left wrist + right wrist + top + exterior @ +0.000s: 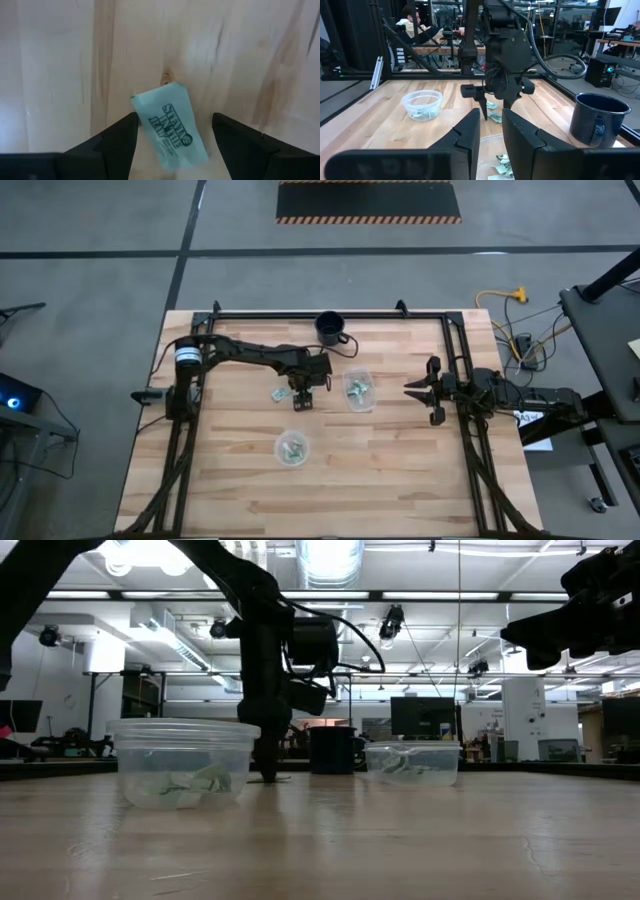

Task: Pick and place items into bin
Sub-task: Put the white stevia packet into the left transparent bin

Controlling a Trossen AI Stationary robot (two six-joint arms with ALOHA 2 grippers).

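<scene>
My left gripper (175,131) is open and points straight down at the table's middle (303,398). A light-green wrapped packet (171,126) with dark print lies flat on the wood between its two fingers, and I see no touch. A second packet (280,393) lies just to the left of it. More green and white packets sit in two clear tubs, one right of the gripper (358,391) and one nearer (292,448). My right gripper (491,116) hovers above the table's right side (410,388), its fingers a narrow gap apart, holding nothing.
A black mug (332,328) stands near the far edge behind the left gripper. The black frame rails (455,350) run along the far, left and right sides. Bare wood lies toward the near edge. A person sits in the room beyond the table (412,20).
</scene>
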